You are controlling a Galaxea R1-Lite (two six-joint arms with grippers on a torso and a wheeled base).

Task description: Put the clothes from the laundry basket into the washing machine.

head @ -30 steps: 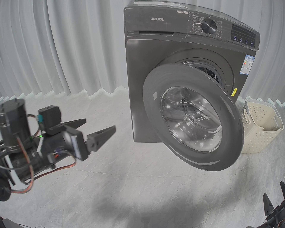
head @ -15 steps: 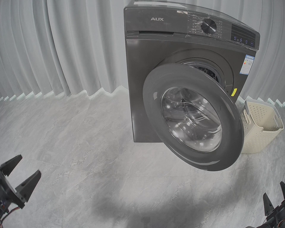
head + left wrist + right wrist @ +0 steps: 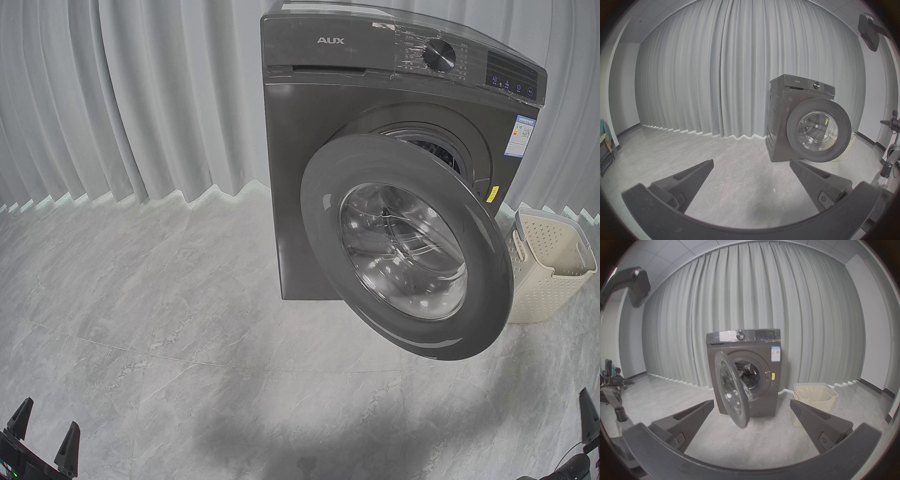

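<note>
Scene: We face the washing machine [image 3: 325, 94], its round door [image 3: 406, 247] swung wide on the hinge at our left, with the drum mouth [image 3: 437, 147] uncovered behind it.
Left tool: The left tool [image 3: 751, 165] hangs low at our left, jaws spread wide with nothing between them.
Right tool: The right tool [image 3: 751, 405] sits low at our right, equally wide apart and empty.
Basket: The cream laundry basket [image 3: 553, 269] stands upright on the floor, mouth up, just beside the machine's right flank. Its bottom is hidden from us.
Drum: A dark shape [image 3: 749, 375] shows inside, possibly cloth, but we cannot tell.
Bearing: The basket lies ahead and to our right, well apart from both tools. The right tool is nearer, and the open door stands between the left tool and the basket.
Call: We judge that the coming reach belongs to the right arm, going down into the basket from above.
</note>
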